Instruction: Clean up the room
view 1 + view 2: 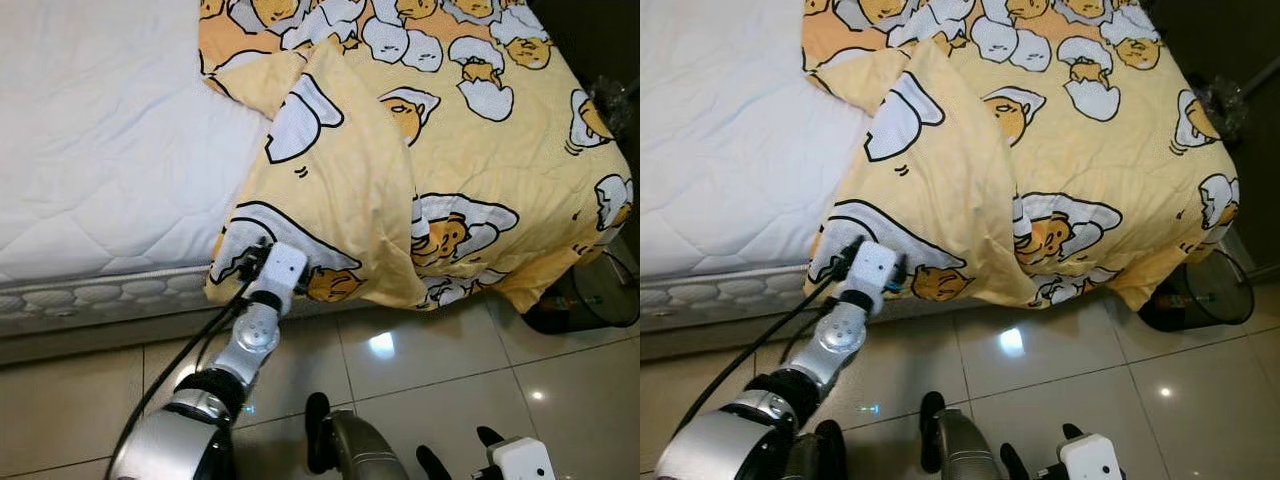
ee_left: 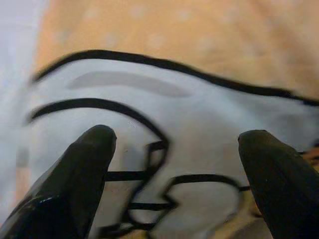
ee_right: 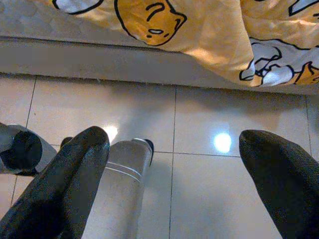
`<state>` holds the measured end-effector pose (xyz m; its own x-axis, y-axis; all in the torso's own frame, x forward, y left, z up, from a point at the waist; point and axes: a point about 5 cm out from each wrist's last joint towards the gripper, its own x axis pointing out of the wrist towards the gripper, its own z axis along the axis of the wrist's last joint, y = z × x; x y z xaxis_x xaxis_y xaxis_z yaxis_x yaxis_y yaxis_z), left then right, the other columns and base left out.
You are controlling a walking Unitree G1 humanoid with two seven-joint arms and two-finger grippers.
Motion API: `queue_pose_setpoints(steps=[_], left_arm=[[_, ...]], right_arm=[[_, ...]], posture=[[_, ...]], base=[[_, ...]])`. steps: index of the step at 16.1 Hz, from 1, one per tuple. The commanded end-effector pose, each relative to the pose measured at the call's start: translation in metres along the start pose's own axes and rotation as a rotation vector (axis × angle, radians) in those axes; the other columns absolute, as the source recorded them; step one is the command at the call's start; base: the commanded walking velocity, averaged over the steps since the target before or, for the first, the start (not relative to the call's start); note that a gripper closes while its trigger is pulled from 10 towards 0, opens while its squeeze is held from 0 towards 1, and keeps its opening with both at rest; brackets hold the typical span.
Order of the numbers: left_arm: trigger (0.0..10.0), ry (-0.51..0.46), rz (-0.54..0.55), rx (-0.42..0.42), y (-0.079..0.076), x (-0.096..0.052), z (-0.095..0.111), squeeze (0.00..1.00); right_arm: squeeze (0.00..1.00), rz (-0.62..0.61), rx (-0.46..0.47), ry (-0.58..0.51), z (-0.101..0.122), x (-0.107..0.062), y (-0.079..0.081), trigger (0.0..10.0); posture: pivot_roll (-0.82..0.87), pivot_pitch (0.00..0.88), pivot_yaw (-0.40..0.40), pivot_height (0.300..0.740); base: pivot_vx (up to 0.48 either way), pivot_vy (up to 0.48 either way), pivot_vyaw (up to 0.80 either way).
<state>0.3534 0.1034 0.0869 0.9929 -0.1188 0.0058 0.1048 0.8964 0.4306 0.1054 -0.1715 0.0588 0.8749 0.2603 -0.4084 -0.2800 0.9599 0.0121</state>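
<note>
Clearly, from the left eye view, the job at this moment is the yellow cartoon blanket [image 1: 400, 170], which lies rumpled across the foot end of the bed, one folded flap hanging over the mattress [image 1: 100, 150] edge toward the tiled floor [image 1: 440, 370]. The left gripper [image 1: 250, 262] is pressed up at the hanging corner. To do this well, I judge it should close on the corner hem itself, not on a loose middle fold, and then draw the cloth flat along the bed.

From the right eye view, a dark wire bin [image 1: 1200, 295] stands on the floor just beside the bed's far corner, worth avoiding if the blanket is swung.

The left wrist view adds what the head cannot show: the two fingers [image 2: 75, 174] stand wide apart with the printed cloth right behind them, nothing pinched yet.

The right wrist view shows the right gripper [image 3: 174, 189] spread wide and empty over the tiles, high beside the bed, with the blanket's hem at the top of the view.
</note>
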Motion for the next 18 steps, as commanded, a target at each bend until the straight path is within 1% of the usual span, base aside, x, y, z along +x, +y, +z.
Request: queue_pose_setpoints(steps=[1, 2, 3, 4, 5, 6, 7, 8, 9, 10, 13, 15, 16, 17, 18], left_arm=[[10.0, -0.013, 0.002, 0.031, -0.006, -0.001, 0.002, 0.00], [10.0, -0.060, 0.037, 0.041, 0.000, 0.003, 0.010, 0.00], [10.0, -0.080, 0.070, 0.039, 0.006, 0.005, 0.013, 0.00], [10.0, -0.054, 0.096, 0.037, 0.012, 0.004, 0.009, 0.00], [10.0, -0.041, 0.106, 0.038, 0.013, 0.004, 0.007, 0.00], [10.0, 0.030, 0.140, 0.053, 0.020, 0.002, -0.005, 0.00], [10.0, 0.122, 0.181, 0.048, 0.028, -0.002, -0.019, 0.00], [10.0, 0.191, 0.219, 0.039, 0.036, -0.006, -0.030, 0.00], [10.0, 0.242, 0.226, 0.009, 0.039, -0.009, -0.037, 0.00], [10.0, 0.260, 0.209, -0.029, 0.039, -0.009, -0.040, 0.00], [10.0, 0.302, 0.184, -0.046, 0.039, -0.007, -0.040, 0.00], [10.0, 0.329, 0.204, -0.052, 0.046, -0.004, -0.039, 0.00], [10.0, 0.324, 0.208, -0.085, 0.049, -0.001, -0.036, 0.00], [0.0, 0.298, 0.195, -0.127, 0.049, 0.003, -0.030, 0.00], [0.0, 0.284, 0.189, -0.125, 0.049, 0.004, -0.027, 0.00]], right_arm=[[0.00, -0.017, 0.005, 0.061, -0.013, -0.009, -0.004, 10.0], [0.00, -0.016, 0.002, 0.070, -0.014, -0.012, -0.004, 10.0], [0.00, -0.017, -0.001, 0.081, -0.017, -0.014, -0.005, 10.0], [0.00, -0.020, 0.002, 0.086, -0.018, -0.014, -0.005, 10.0], [0.00, -0.020, 0.002, 0.086, -0.019, -0.014, -0.005, 10.0], [0.00, -0.017, 0.004, 0.087, -0.019, -0.012, -0.005, 10.0], [0.00, -0.007, 0.004, 0.087, -0.020, -0.010, -0.004, 10.0], [0.00, -0.003, 0.005, 0.087, -0.019, -0.009, -0.003, 10.0], [0.00, -0.002, 0.004, 0.088, -0.020, -0.010, -0.003, 10.0], [0.00, -0.006, 0.003, 0.094, -0.021, -0.012, -0.004, 10.0], [0.00, -0.002, -0.007, 0.114, -0.023, -0.018, -0.005, 10.0], [0.00, -0.012, -0.009, 0.119, -0.023, -0.020, -0.006, 10.0], [0.00, -0.016, -0.011, 0.121, -0.023, -0.022, -0.007, 10.0], [0.00, -0.026, -0.012, 0.123, -0.023, -0.024, -0.008, 10.0], [0.00, -0.031, -0.012, 0.126, -0.023, -0.025, -0.008, 10.0]], posture=[[-0.23, 0.405, -0.202, 0.710], [-0.23, 0.407, -0.201, 0.710], [-0.23, 0.408, -0.200, 0.710], [-0.22, 0.411, -0.197, 0.710], [-0.22, 0.411, -0.197, 0.710], [-0.21, 0.414, -0.197, 0.710], [-0.21, 0.412, -0.198, 0.710], [-0.21, 0.413, -0.199, 0.710], [-0.22, 0.412, -0.200, 0.710], [-0.23, 0.414, -0.201, 0.710], [-0.24, 0.418, -0.197, 0.710], [-0.26, 0.421, -0.204, 0.710], [-0.28, 0.422, -0.203, 0.710], [-0.28, 0.422, -0.202, 0.710], [-0.28, 0.421, -0.201, 0.710]], base=[[0.000, 0.000, 0.00], [0.000, 0.000, 0.00], [0.000, 0.000, 0.00], [0.000, 0.000, 0.00], [0.000, 0.000, 0.00], [0.000, 0.000, 0.00], [0.000, 0.000, 0.00], [0.000, 0.000, 0.00], [0.000, 0.000, 0.00], [0.000, 0.000, 0.00], [0.000, 0.000, 0.00], [0.000, 0.000, 0.00], [0.000, 0.000, 0.00], [0.000, 0.000, 0.00], [0.000, 0.000, 0.00]])
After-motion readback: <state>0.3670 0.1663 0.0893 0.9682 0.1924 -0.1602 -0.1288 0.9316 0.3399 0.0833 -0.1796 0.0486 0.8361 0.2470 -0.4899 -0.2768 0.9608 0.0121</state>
